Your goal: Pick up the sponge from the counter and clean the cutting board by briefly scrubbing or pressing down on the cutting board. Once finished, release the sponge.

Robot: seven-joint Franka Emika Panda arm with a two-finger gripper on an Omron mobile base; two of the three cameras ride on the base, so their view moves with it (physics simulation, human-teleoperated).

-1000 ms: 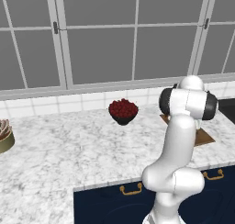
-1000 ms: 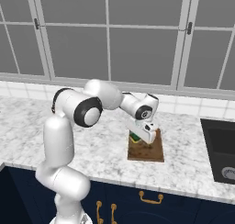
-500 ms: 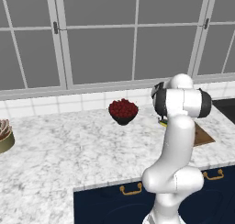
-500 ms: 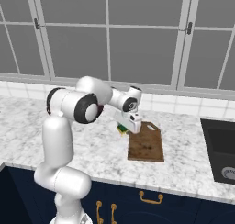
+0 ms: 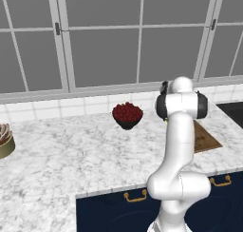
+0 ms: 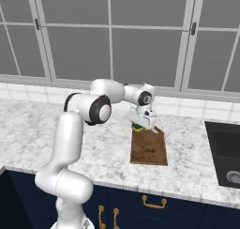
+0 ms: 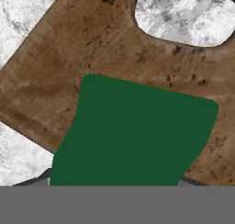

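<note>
Brown wooden cutting board [image 6: 149,148], grain visible, flat on the white grey-veined marble table [image 6: 197,171], a cut-out hole [image 7: 186,14] at its far end. Sponge [image 6: 138,127], dark green over yellow, grasped in the clenched end effector [image 6: 140,125] over the board's far end, beside the hole; contact with the wood cannot be told. In the hand view its green face [image 7: 133,136] covers the middle of the board. Dark bowl of red fruit [image 5: 127,115] toward the table's rear edge, well apart from the board. Navy drawers with brass handles [image 6: 152,203] below.
</note>
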